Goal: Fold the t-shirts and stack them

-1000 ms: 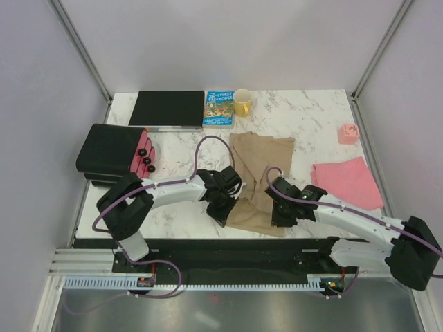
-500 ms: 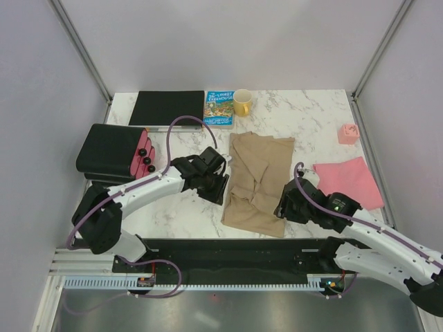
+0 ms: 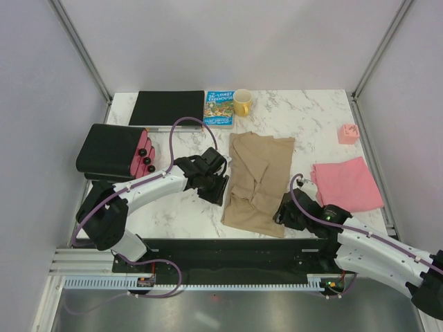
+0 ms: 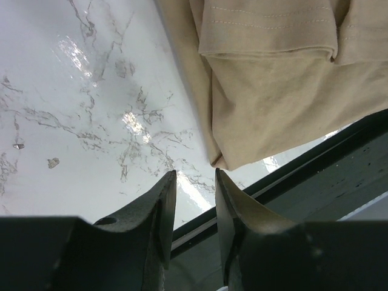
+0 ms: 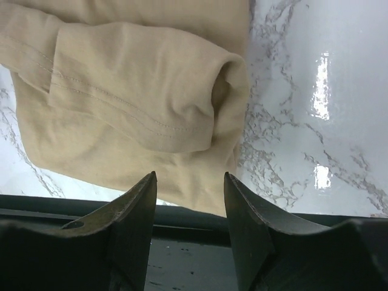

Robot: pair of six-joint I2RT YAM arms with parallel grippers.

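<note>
Two arms: we mark the left arm [image 3: 149,188] and the right arm [image 3: 377,249], each of white link shells joined by black housings. A thin purple cable [image 3: 187,120] loops along each arm. On the left gripper [image 4: 193,176] and the right gripper [image 5: 190,176] we see dark, matte, curved fingers [image 5: 136,212] tapering to tips.

The only print that can be made out stands on the cover of the book [image 3: 219,108], which lies just left of the yellow mug [image 3: 242,103]. Its title is in big light letters on the upper part of the blue cover, and the lowest line seems to read "TREEHOUSE". The title words above it and the small line at the cover's lower edge are too small to read.
</note>
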